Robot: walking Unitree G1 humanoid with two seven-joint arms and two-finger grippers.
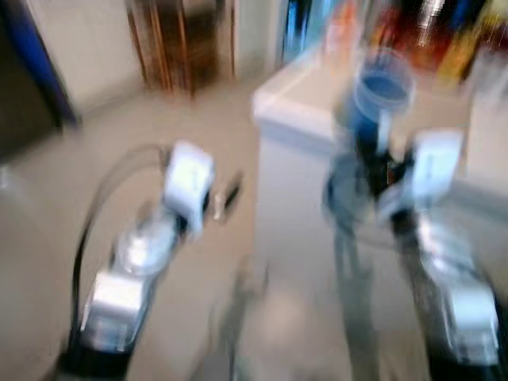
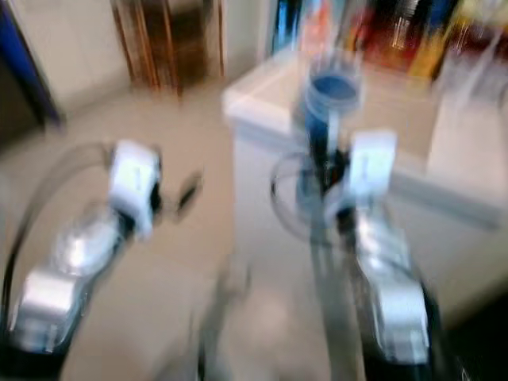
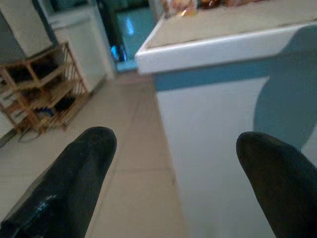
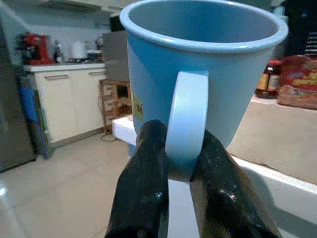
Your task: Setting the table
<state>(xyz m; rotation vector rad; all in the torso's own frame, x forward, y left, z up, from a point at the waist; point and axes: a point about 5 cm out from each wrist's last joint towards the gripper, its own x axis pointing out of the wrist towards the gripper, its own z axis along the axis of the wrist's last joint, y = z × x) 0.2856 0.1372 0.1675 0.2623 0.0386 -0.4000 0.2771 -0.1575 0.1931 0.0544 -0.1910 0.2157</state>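
right tool (image 4: pixel 181 163) clamping mug (image 4: pixel 198 74) by handle, upright | hovering at desk (image 3: pixel 218 42) near corner, top just ahead | left tool (image 3: pixel 173 163) gaping, empty, beside desk wall

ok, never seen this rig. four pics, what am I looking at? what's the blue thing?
It's a walking humanoid robot with two silver arms, each ending in a gripper of two long black fingers. The two blurred pictures come from a stereo camera on its head, looking down at both arms; the blur suggests it is moving. The other two come from cameras on the wrists, looking along the fingers.

The right gripper is shut on the handle of a blue mug, held upright by a white counter. The left gripper is open and holds nothing, above the tiled floor. Packets and bottles stand at the back of the counter. A wooden rack stands across the room.
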